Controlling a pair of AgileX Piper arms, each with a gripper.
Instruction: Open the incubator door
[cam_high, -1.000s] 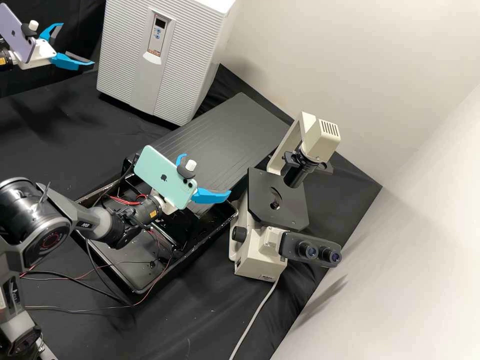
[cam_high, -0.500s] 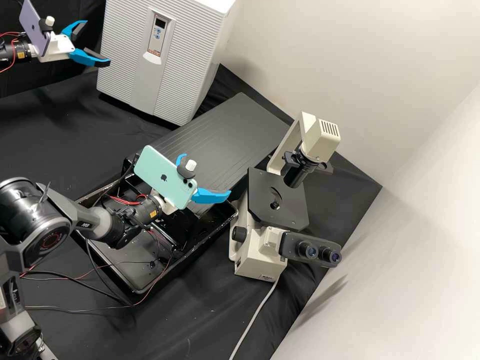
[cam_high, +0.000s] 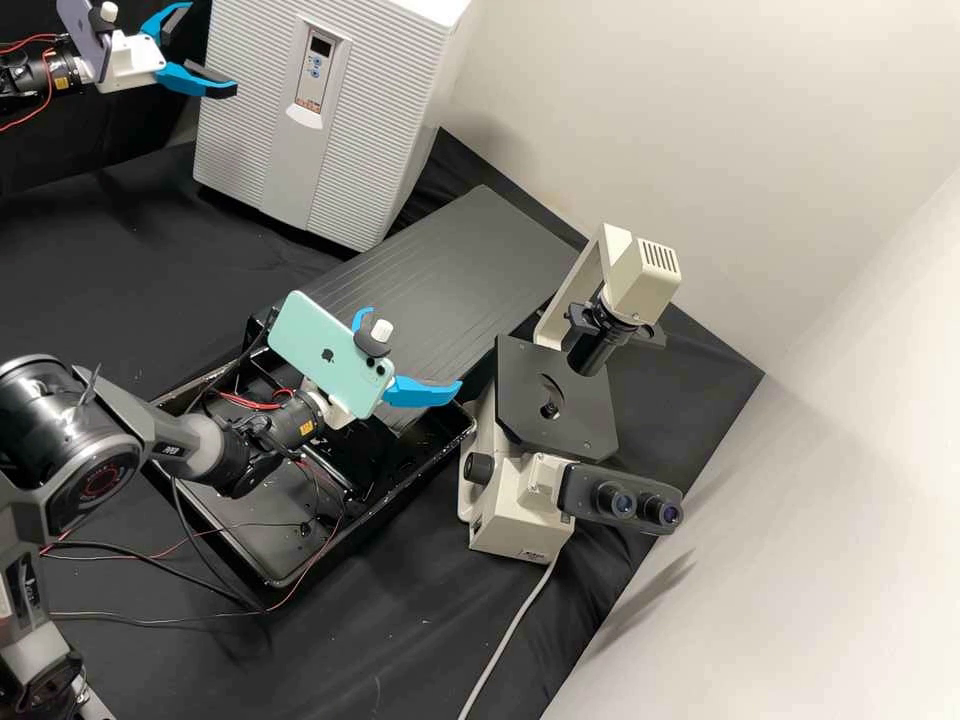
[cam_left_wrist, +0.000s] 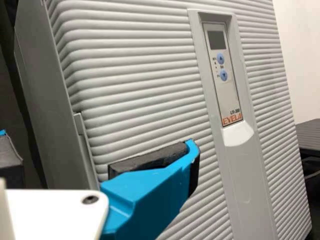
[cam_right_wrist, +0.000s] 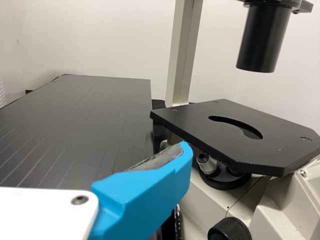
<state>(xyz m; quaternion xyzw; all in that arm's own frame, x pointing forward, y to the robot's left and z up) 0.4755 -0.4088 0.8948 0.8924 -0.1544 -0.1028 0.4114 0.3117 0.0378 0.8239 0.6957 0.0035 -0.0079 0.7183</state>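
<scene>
In the high view, your left gripper (cam_high: 212, 48) stands wide open and empty, the closed incubator door (cam_high: 345, 150) at its four o'clock; contact is unclear. Your right gripper (cam_high: 415, 348), also open and empty, sits at the door's five o'clock.

In the high view, the incubator (cam_high: 260, 120) stands at the far left of the counter (cam_high: 100, 250). The board (cam_high: 440, 280) lies before it and to its right, with the wall (cam_high: 750, 180) beyond. In front of the board sits the tray (cam_high: 380, 507); the board's near end seems to reach over its rim, though the right arm (cam_high: 185, 445) partly hides that. The microscope (cam_high: 555, 405) stands right of the tray, its cable (cam_high: 508, 630) running toward the near side. Wires (cam_high: 250, 402) lie across the tray.
</scene>
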